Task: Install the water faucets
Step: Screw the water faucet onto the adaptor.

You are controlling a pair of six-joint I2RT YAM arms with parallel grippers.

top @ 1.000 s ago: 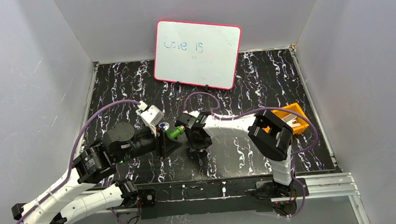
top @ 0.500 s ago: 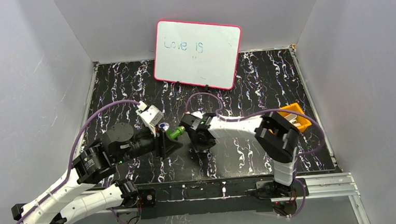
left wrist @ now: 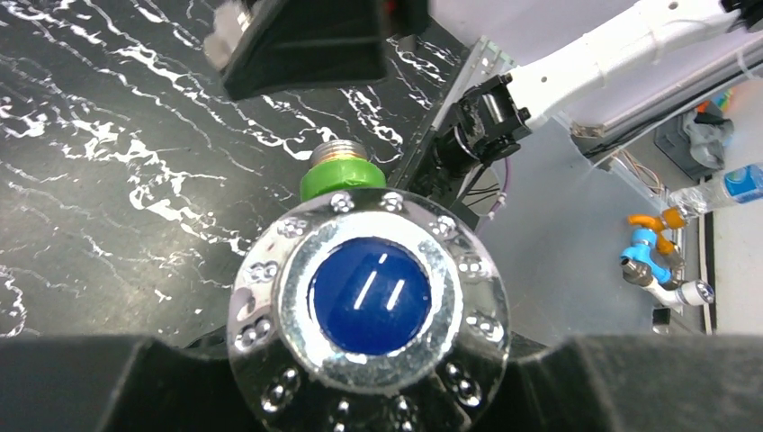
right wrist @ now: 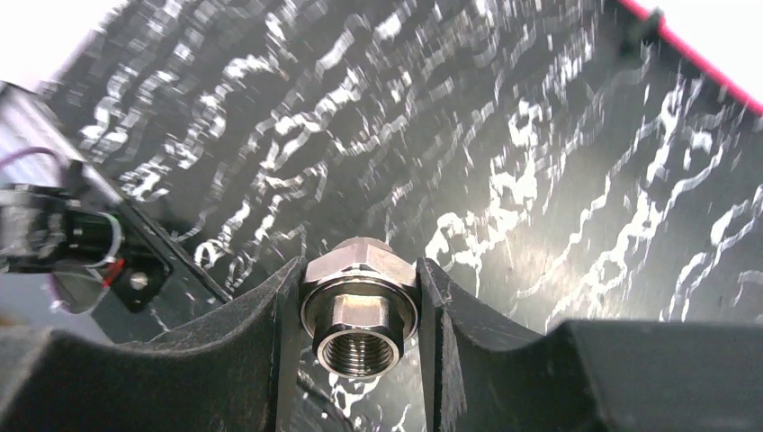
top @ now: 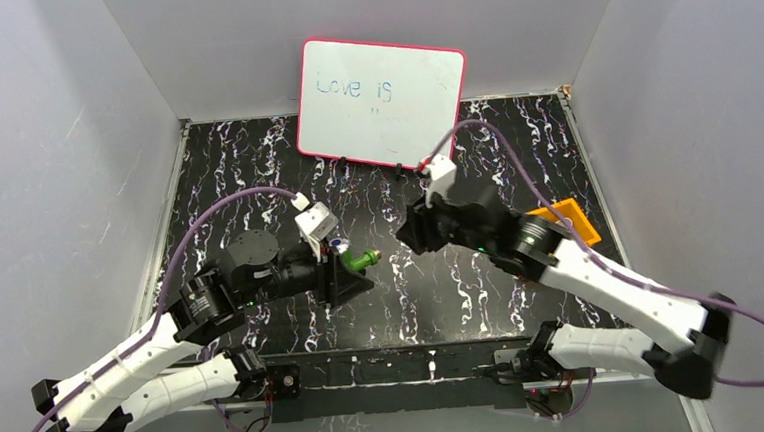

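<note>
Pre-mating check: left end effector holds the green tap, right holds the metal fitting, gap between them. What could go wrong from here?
1. Cross-threading: the threaded end of the tap and the fitting in the right end effector don't look lined up.
2. Slip: the left end effector seems to clamp the tap at its body, so torque may spin it.
3. Snag: the right arm's cable loops close to the whiteboard.

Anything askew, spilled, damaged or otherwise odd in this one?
Nothing stands out. The left end effector grips the green tap by its body. The right end effector holds a metal nut between its fingers. The two parts are apart. No spill or damage shows.
</note>
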